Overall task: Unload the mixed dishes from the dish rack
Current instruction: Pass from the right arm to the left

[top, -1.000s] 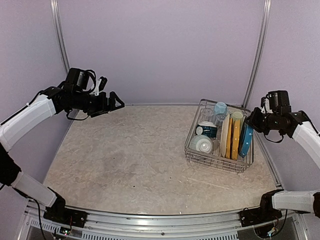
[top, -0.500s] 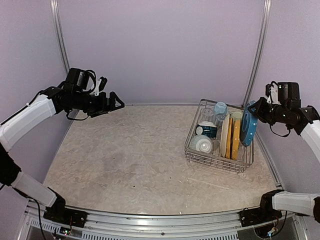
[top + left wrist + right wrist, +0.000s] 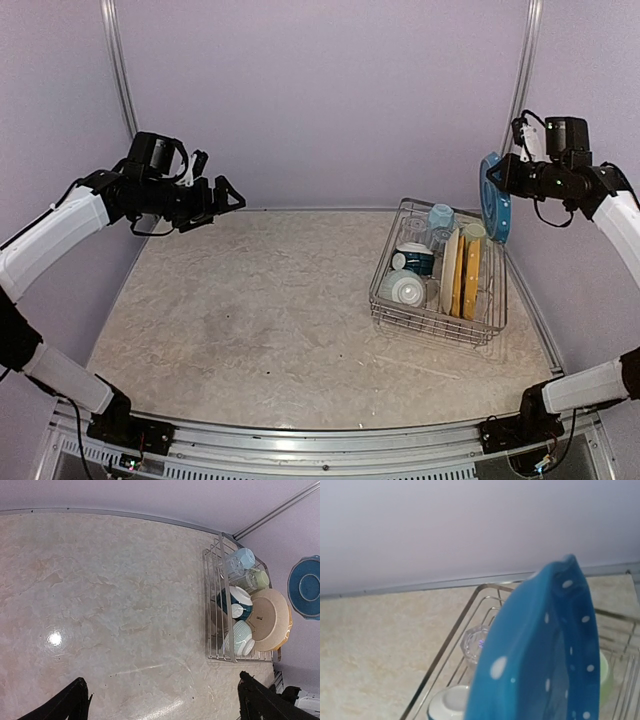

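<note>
The silver wire dish rack stands at the right of the table. It holds cream and yellow-orange plates on edge, teal-and-white bowls, a light blue mug, a pale green mug and a clear tumbler. My right gripper is shut on a blue white-dotted plate, held on edge high above the rack's back right corner. The plate fills the lower middle of the right wrist view and hides the fingers. My left gripper is open and empty, high over the table's far left.
The left wrist view looks down on the marbled tabletop, with the rack at its right and the blue plate beyond. Purple walls close the back and both sides. A metal rail runs along the near edge.
My right gripper has lifted the blue plate out of the rack, up and toward the back wall. The left arm has barely moved.
</note>
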### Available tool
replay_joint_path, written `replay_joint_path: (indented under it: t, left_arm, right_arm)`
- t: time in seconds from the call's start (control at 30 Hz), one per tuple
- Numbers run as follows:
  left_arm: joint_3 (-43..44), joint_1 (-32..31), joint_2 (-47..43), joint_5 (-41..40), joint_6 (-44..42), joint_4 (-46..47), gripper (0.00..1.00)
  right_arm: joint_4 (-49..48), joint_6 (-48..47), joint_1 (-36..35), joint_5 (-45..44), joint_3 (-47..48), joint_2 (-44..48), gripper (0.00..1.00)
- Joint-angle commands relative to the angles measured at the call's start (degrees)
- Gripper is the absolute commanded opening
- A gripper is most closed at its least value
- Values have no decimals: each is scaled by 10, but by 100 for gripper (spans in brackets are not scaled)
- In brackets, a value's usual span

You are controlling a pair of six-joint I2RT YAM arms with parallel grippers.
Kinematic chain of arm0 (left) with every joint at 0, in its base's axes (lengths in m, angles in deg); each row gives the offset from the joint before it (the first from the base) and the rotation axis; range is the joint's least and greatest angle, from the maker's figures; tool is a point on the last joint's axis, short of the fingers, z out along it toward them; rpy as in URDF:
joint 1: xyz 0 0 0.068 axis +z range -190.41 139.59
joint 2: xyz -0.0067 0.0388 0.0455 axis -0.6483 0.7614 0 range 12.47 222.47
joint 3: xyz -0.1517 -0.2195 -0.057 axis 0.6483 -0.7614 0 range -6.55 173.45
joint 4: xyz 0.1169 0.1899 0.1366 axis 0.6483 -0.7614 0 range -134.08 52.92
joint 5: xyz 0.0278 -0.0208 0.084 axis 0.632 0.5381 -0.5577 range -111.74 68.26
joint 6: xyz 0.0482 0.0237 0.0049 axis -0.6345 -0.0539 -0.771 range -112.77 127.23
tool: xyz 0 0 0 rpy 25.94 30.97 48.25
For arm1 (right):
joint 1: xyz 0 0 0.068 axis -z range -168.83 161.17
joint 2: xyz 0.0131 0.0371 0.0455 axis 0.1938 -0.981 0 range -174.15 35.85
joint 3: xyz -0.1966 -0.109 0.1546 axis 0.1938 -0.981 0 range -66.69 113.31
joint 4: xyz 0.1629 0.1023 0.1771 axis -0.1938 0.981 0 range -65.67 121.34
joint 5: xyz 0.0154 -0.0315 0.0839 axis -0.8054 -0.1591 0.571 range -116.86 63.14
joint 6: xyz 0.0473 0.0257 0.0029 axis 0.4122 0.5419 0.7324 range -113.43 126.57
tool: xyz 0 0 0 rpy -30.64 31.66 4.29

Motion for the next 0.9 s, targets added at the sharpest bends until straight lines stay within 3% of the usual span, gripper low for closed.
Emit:
replay_joint_path:
  t: [0.0,0.17,0.47,0.87]
  left_arm:
    - [3,25,-5,36,33,23,99]
    - [-20,46,-7,134,68,66,99]
    - [-27,62,26,219,117,87,97]
    - [-83,108,110,440,313,258,95]
  right_arm:
    - [-69,-81,-44,-22,78,-42,0]
    - [-73,-134,-116,-68,148,-102,0]
    - [-110,-214,-223,-82,188,-190,0]
    - [-158,-305,-376,-119,200,-290,0]
